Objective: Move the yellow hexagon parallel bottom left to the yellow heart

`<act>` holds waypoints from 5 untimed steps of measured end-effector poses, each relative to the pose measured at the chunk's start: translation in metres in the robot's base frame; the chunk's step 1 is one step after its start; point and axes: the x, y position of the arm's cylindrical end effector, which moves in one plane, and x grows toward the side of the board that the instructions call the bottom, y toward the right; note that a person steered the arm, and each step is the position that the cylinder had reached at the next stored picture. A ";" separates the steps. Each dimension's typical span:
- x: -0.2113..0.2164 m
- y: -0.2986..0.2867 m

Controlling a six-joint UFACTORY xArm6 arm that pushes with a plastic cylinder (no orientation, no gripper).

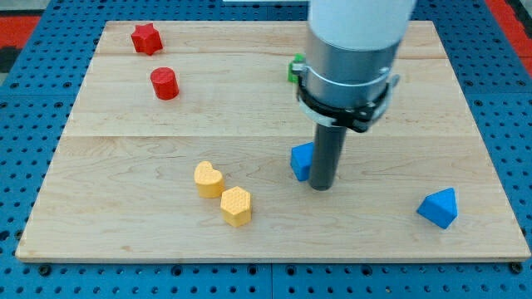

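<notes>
The yellow hexagon [236, 205] lies on the wooden board [116, 166], low and left of centre. The yellow heart [209, 178] sits just up and left of it, the two almost touching. My tip [321, 186] rests on the board to the right of both yellow blocks, about a hundred pixels from the hexagon. It stands against the right side of a blue block [301, 160], which the rod partly hides.
A red star [146, 38] and a red cylinder [165, 83] lie at the top left. A green block [294, 69] peeks out behind the arm near the top. A blue triangular block [438, 208] lies at the bottom right.
</notes>
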 end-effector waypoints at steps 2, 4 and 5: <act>0.029 -0.010; 0.046 -0.084; 0.046 -0.164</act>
